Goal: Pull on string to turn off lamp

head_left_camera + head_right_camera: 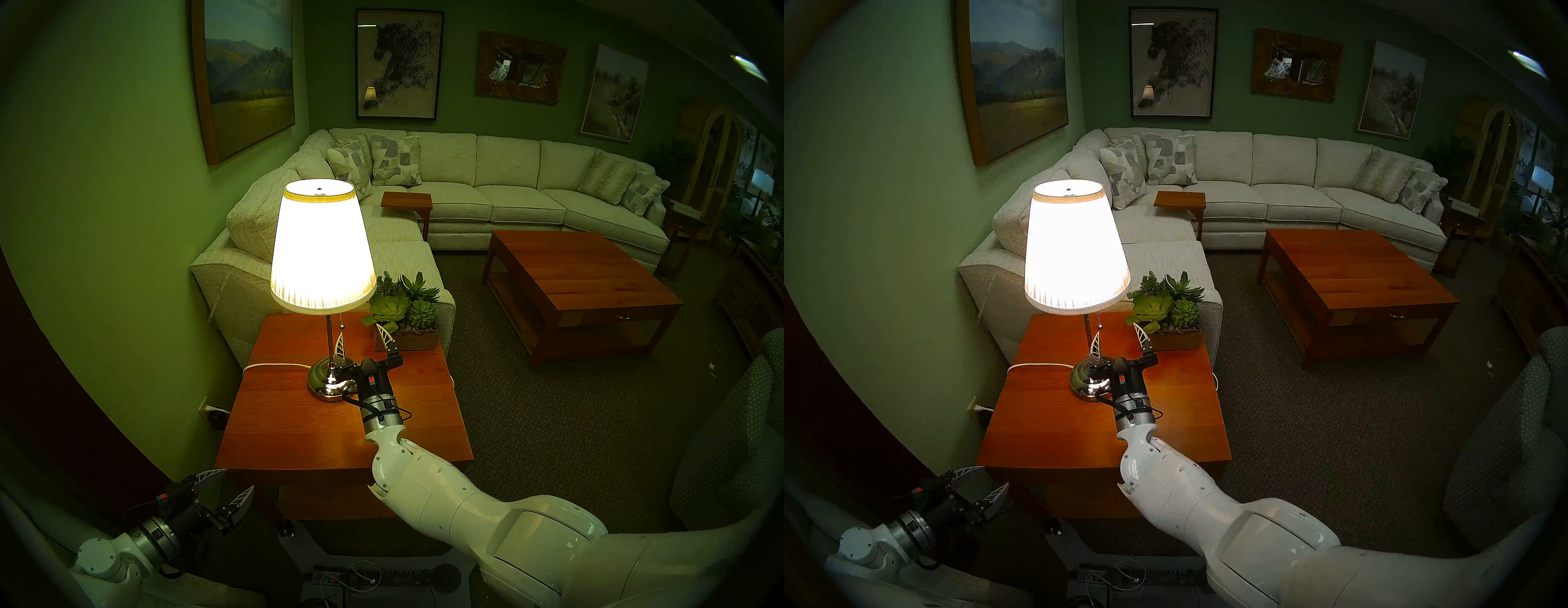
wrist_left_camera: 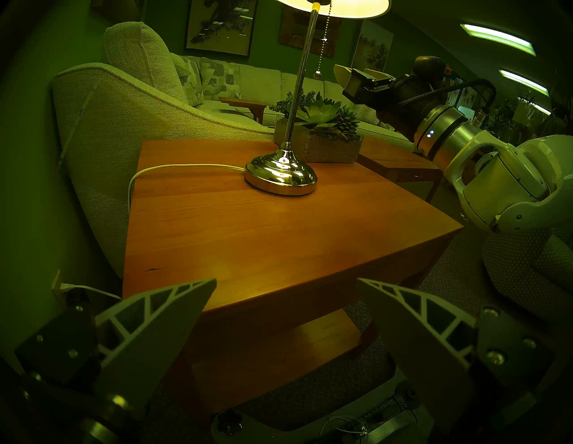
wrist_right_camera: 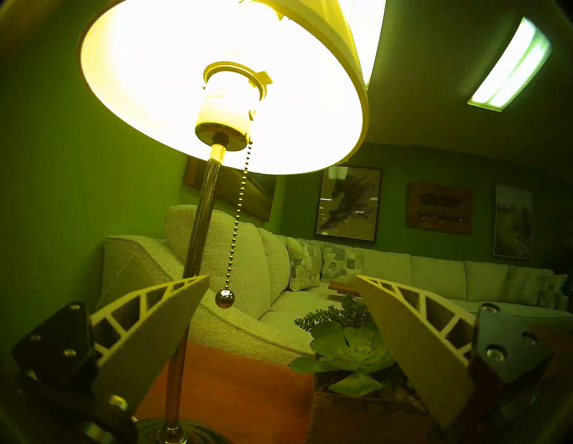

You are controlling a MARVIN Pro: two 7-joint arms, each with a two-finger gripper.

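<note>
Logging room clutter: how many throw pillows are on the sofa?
5. Three sit in the sofa's corner: and. Two sit at its far right end: and. Others may be hidden.

Green walls point(image 1: 127, 220), cream sectional sofa point(image 1: 509, 187), wooden coffee table point(image 1: 585, 280), framed pictures point(image 1: 399, 63)

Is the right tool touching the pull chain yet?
Apart. In the right wrist view the chain and its knob hang free between the open right tool's fingers, with clear gaps on both sides.
</note>
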